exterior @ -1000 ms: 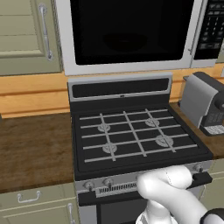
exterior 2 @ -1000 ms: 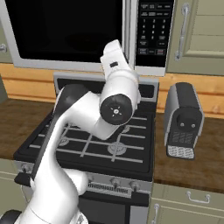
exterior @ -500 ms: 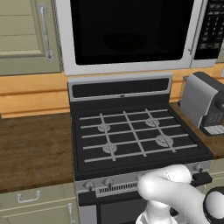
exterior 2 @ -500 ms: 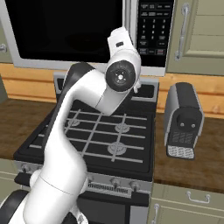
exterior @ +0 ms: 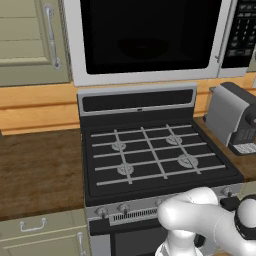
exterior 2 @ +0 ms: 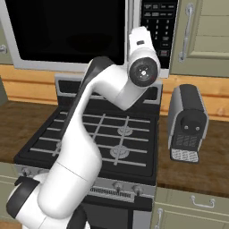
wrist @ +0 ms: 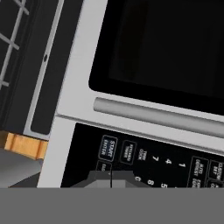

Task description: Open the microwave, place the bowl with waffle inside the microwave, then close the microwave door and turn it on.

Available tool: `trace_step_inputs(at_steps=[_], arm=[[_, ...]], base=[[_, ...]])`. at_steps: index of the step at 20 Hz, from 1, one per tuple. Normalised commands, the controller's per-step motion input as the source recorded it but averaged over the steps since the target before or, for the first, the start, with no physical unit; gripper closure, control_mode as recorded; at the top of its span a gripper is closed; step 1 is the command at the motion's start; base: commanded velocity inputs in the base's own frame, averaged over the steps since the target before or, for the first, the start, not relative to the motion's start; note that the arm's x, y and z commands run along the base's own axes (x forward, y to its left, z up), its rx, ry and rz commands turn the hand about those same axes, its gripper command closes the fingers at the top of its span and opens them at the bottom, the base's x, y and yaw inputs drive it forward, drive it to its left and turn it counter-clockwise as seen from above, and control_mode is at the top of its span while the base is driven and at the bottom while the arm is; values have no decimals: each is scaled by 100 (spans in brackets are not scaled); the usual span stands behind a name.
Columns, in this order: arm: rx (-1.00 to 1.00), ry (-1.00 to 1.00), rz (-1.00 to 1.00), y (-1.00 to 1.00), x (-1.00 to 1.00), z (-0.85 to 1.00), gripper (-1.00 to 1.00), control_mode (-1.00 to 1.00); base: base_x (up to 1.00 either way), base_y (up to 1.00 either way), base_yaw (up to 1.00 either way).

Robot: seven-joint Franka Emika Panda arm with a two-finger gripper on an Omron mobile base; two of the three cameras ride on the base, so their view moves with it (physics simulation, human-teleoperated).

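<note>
Microwave door [exterior: 150,42] is shut, black glass closed flush in its silver frame, so the only step left looks like turning it on. Bowl and waffle aren't on the stove [exterior: 155,160] or counter; presumably inside the microwave [exterior 2: 89,36], but the dark glass hides them, can't confirm. Arm is raised toward the keypad panel [exterior 2: 157,27] at the right of the door. Gripper [wrist: 111,178] has its fingers pinched together, holding nothing, tips right at the lower keypad buttons just beside the start button [wrist: 108,148].

Risks: tips look slightly off from start, so a straight push could hit the neighbouring key or the gap between keys. The coffee machine [exterior 2: 188,123] sits below right, clear of the arm.
</note>
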Motion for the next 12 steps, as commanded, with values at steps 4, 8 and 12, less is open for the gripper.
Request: trace_step_inputs(at_steps=[4, 8, 12], arm=[[5, 0, 0, -13, 12, -19, 100, -100], [6, 0, 0, -1, 2, -5, 100, -100], [6, 0, 0, 6, 10, 0, 100, -100]], base=[[0, 0, 0], [0, 0, 0], [0, 0, 0]])
